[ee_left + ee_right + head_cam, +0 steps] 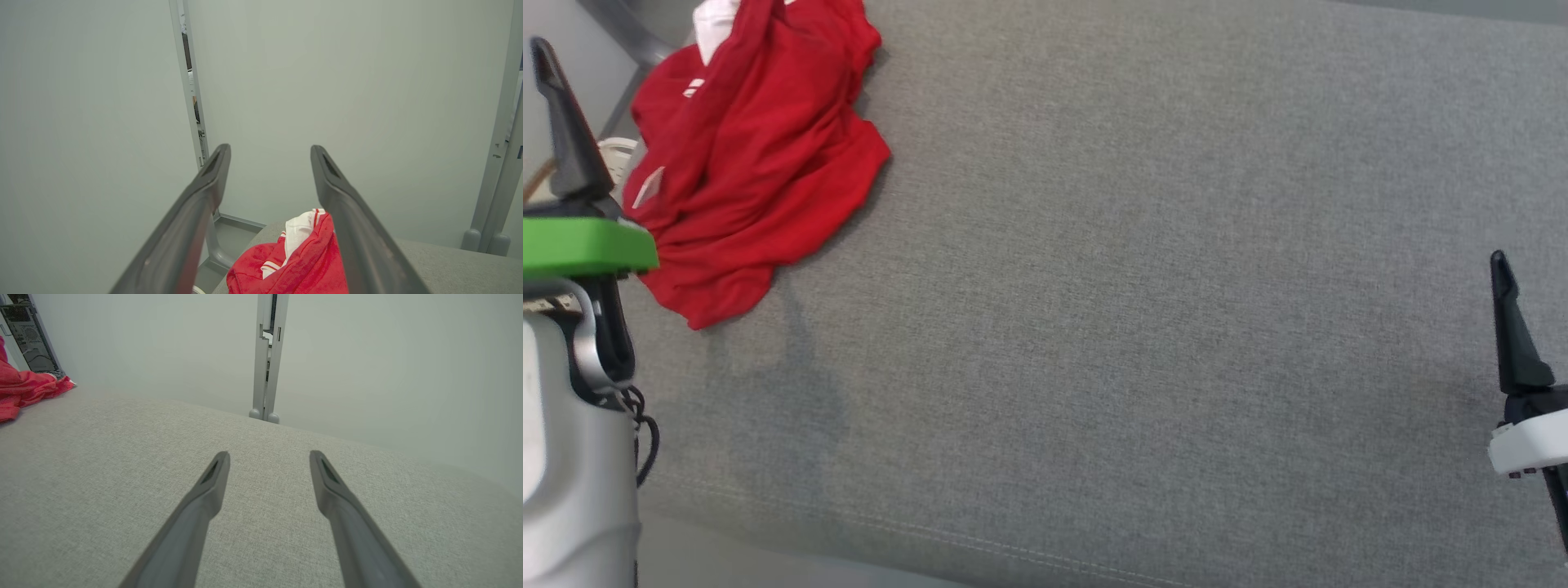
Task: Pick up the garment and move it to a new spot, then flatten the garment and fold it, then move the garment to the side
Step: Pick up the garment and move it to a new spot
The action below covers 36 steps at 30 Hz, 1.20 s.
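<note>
We are at the very first step: the garment (752,155) lies untouched in a crumpled red heap with white trim at the far left corner of the grey cushion (1135,286), close to its edge, so nothing of the pick-up is done yet. Our left gripper (269,151) hangs near the heap with its fingers spread wide and nothing between them. In the left wrist view they point at the pale wall rather than down at the cloth, which shows low between them and partly behind one finger. Our right gripper (268,455) is well apart from the garment, over bare cushion, its fingers likewise spread and empty. The next move, as we judge it, falls to the left arm: tip the wrist downward, come onto a raised fold of the heap and close on it. We think a thick ridge is the better hold, since a thin edge could slip free on the lift. The wide bare stretch of cushion in front of us offers the new spot.
</note>
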{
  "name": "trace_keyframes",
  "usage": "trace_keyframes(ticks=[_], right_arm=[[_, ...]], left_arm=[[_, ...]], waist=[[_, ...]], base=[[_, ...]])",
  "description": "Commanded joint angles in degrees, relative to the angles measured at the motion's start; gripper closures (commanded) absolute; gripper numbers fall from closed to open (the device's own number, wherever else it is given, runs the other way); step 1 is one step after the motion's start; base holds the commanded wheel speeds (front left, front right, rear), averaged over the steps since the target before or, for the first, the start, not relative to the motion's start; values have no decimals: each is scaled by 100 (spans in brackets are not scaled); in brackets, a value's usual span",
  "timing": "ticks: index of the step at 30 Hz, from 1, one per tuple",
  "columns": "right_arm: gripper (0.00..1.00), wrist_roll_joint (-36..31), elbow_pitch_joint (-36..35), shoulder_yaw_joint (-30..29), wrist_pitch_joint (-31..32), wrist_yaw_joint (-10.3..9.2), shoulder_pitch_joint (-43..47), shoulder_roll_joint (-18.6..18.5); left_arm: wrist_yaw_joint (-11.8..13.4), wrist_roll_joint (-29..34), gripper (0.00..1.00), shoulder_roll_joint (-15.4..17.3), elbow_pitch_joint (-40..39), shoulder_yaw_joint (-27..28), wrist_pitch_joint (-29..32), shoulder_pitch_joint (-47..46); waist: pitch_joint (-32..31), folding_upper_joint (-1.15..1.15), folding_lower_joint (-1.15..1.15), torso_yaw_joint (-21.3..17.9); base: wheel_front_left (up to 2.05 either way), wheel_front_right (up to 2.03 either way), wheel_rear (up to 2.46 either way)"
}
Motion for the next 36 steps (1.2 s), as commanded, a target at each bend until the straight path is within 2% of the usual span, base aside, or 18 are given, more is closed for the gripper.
trace_keyframes(ticks=[1,7,15,31,32,33,34,36], right_arm=[[0,49,-97,-83,26,-7,-98,-75],[0,114,-381,-400,73,-7,-99,-220],[0,207,-574,-638,42,-7,-150,-360],[0,239,-733,-709,107,-7,-198,-478],[0,236,-735,-696,111,-7,-201,-480],[0,233,-732,-687,104,-7,-206,-481],[0,229,-720,-672,99,-7,-213,-476],[0,217,-682,-638,97,-7,-221,-456]], left_arm=[[-24,-43,0,87,135,39,-14,-286],[-65,-115,0,333,745,128,24,-1106],[-202,-201,0,534,1760,62,370,-1843],[-526,-301,0,538,3928,-261,1016,-2555],[-572,-292,16,539,4039,-300,1052,-2581],[-597,-286,74,545,4093,-317,989,-2607],[-610,-302,100,551,4164,-313,907,-2629],[-662,-304,100,559,4321,-347,810,-2650]], waist=[[698,0,0,-542],[1159,0,0,-838],[1606,0,0,-957],[1902,0,0,-997],[1898,0,0,-998],[1891,0,0,-997],[1872,0,0,-996],[1818,0,0,-997]], base=[[0,0,0],[0,0,0],[0,0,0],[0,0,0],[0,0,0],[0,0,0],[0,0,0],[0,0,0]])
